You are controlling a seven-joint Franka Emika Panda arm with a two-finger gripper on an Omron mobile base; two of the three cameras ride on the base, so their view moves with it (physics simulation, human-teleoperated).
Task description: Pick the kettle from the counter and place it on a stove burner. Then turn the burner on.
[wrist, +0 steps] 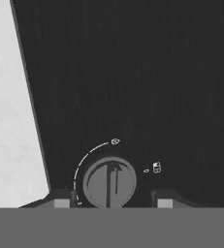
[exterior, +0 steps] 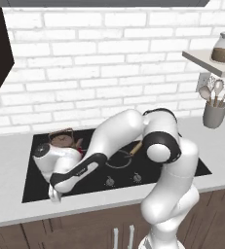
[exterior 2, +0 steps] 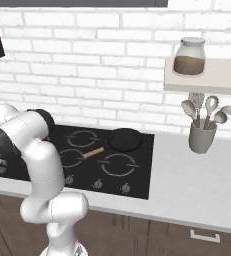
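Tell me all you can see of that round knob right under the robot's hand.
The knob is a small grey disc with a raised bar across its face, standing nearly upright in the hand view. It sits on the stove, close to its edge beside the counter. A thin white arc curves round its upper left. The hand's two fingertips flank it, apparently without touching.

A black frying pan (exterior 2: pixel 125 139) with a wooden handle (exterior 2: pixel 93 152) lay before me, its handle pointing toward my base. To my right, a grey utensil holder (exterior 2: pixel 202 136) with spoons (exterior 2: pixel 210 106) stood near the white brick wall (exterior 2: pixel 97 75). Above it, a shelf (exterior 2: pixel 202 82) carried a glass jar (exterior 2: pixel 189 56) of brown contents.
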